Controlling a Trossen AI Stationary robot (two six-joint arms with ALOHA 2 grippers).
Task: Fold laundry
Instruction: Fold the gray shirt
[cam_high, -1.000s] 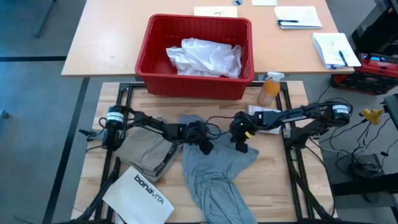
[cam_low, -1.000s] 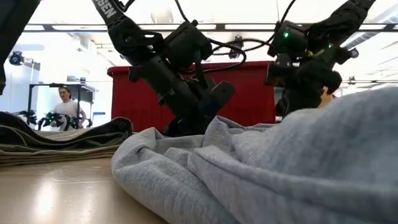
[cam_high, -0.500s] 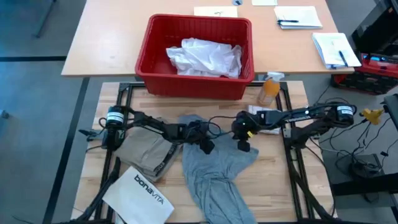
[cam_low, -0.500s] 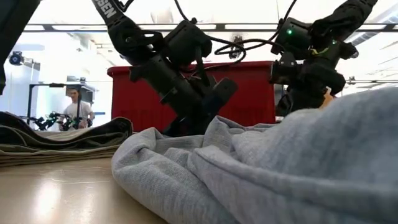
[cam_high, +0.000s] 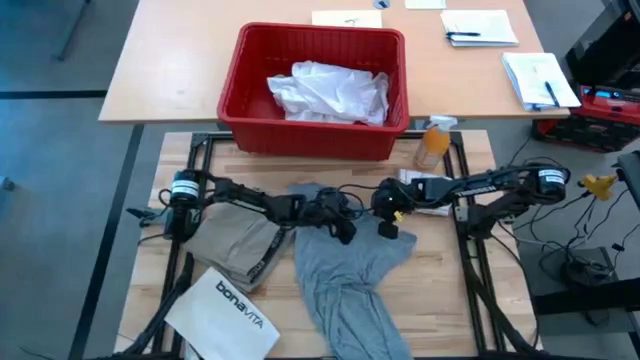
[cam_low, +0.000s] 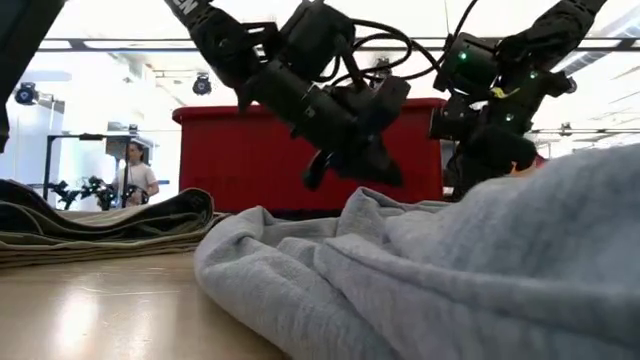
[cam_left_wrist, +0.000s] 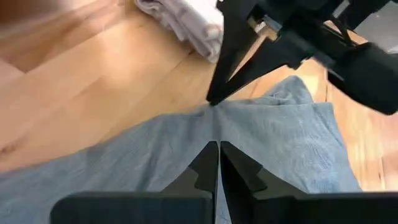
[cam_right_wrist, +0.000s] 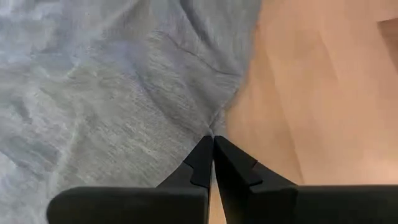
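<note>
1. I see the grey T-shirt (cam_high: 345, 270) spread crumpled on the wooden table (cam_high: 450, 300), its upper edge lying between my two arms.
2. My left gripper (cam_high: 345, 232) sits over the shirt's upper left part. In the left wrist view its fingers (cam_left_wrist: 208, 163) are pressed together, and grey cloth seems to be pinched between them, though I cannot be sure of the grip.
3. My right gripper (cam_high: 390, 229) is at the shirt's upper right edge. Its fingers (cam_right_wrist: 204, 163) are closed tip to tip right where the cloth edge meets bare wood, and I cannot tell if any fabric is caught.
4. The khaki-tan garment (cam_high: 235, 245) lies folded left of the shirt, just beside it.
5. The white bonavita bag (cam_high: 225, 310) rests at the table's near left corner.
6. A white shirt (cam_high: 330, 90) is heaped in the red basket (cam_high: 245, 95) beyond the table.
</note>
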